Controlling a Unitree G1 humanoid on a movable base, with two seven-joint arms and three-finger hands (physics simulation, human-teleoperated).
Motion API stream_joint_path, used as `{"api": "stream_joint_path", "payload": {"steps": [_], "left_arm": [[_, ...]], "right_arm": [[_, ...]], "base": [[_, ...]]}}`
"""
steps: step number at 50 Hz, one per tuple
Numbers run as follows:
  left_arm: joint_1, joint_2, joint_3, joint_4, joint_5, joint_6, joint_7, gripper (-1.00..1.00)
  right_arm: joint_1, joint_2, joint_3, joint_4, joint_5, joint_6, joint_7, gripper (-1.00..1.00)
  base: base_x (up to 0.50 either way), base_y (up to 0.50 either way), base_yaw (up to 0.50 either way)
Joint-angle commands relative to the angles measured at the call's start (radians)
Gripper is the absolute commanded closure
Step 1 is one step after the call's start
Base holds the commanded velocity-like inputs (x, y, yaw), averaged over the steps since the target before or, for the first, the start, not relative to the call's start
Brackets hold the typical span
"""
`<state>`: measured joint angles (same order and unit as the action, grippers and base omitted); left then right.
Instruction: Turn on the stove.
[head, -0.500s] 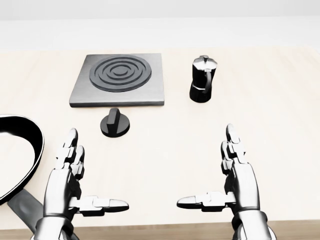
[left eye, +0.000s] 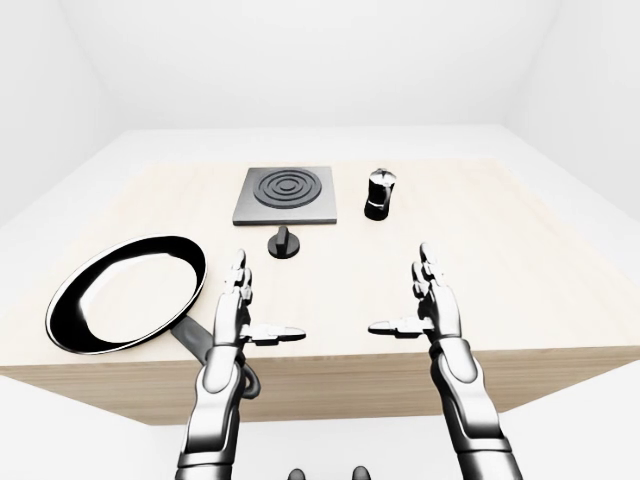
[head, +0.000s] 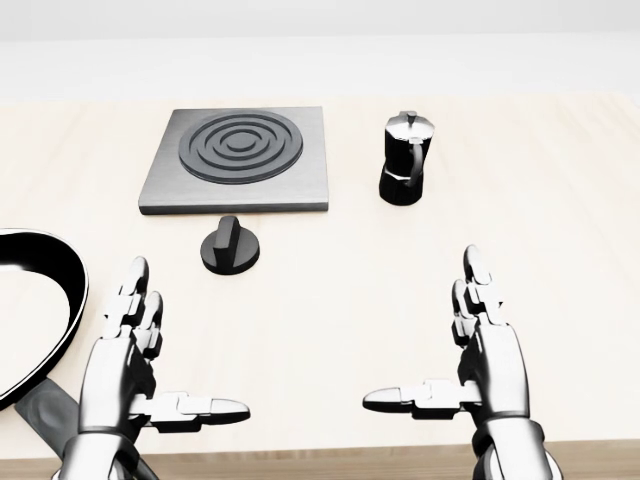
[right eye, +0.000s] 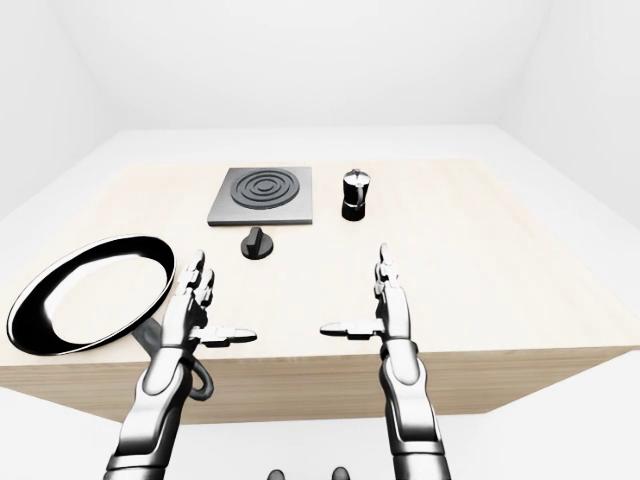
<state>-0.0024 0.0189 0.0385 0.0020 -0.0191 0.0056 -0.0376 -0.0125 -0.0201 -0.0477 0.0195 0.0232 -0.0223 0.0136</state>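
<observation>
The left hand hangs low over the near edge of the table, fingers straight and spread, thumb jutting inward, gripping nothing; the right hand mirrors it well to the side, equally spread and empty; neither touches anything.

Just beyond the left hand's fingertips, a little inward, sits the black knob, its ridge upright and apart from both hands; beyond the knob, nearly touching it, lies the grey stove with its ringed burner; outward of the left hand, the frying pan rests with its handle running under that wrist; far beyond the right hand, slightly inward, stands the moka pot, just beside the stove's right edge.

The step in hand looks like the very start: an approach not yet made, the knob untouched. The next move, as I judge it, calls for the left hand to reach up and inward, close thumb and fingers across the ridge, and twist; the pan handle beneath the wrist could be nudged.

Counted: two hands, one knob, one stove, one pan, one moka pot, one table.
</observation>
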Motion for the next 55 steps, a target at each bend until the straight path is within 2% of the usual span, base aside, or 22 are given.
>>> {"api": "stream_joint_path", "payload": {"steps": [1, 13, 16, 20, 28, 42, 47, 55], "left_arm": [[-0.004, 0.001, 0.003, 0.01, -0.001, -0.006, -0.001, -1.0], [-0.002, 0.002, 0.001, 0.005, 0.001, -0.002, -0.002, -1.0], [0.0, 0.001, 0.0, -0.001, 0.001, 0.002, -0.002, -1.0], [-0.001, 0.001, 0.001, 0.007, 0.002, -0.005, -0.003, -1.0], [0.003, 0.001, 0.0, -0.005, 0.002, 0.003, -0.003, -1.0], [-0.005, 0.002, 0.002, 0.022, 0.001, -0.015, -0.005, -1.0], [-0.002, 0.002, 0.0, 0.01, 0.002, -0.006, -0.004, -1.0], [-0.005, 0.003, 0.002, 0.023, 0.002, -0.016, -0.006, -1.0]], "right_arm": [[-0.005, -0.002, -0.003, 0.01, 0.003, -0.005, -0.001, -1.0], [0.002, -0.002, -0.003, -0.007, 0.005, 0.005, 0.0, -1.0], [-0.001, -0.002, -0.004, -0.001, 0.005, 0.001, 0.001, -1.0], [0.0, -0.002, -0.003, -0.002, 0.005, 0.001, 0.001, -1.0], [0.003, -0.002, -0.003, -0.003, 0.005, -0.002, 0.003, -1.0], [-0.002, -0.002, -0.003, 0.009, 0.007, -0.003, 0.004, -1.0], [-0.002, -0.002, -0.003, 0.014, 0.007, -0.008, 0.005, -1.0], [-0.004, -0.002, -0.002, 0.017, 0.006, -0.007, 0.006, -1.0]], "base": [[0.0, 0.0, 0.0], [0.16, 0.0, 0.0], [0.26, 0.0, 0.0], [0.28, 0.0, 0.0], [0.28, 0.0, 0.0], [0.26, 0.0, 0.0], [0.2, 0.0, 0.0], [0.14, 0.0, 0.0]]}}
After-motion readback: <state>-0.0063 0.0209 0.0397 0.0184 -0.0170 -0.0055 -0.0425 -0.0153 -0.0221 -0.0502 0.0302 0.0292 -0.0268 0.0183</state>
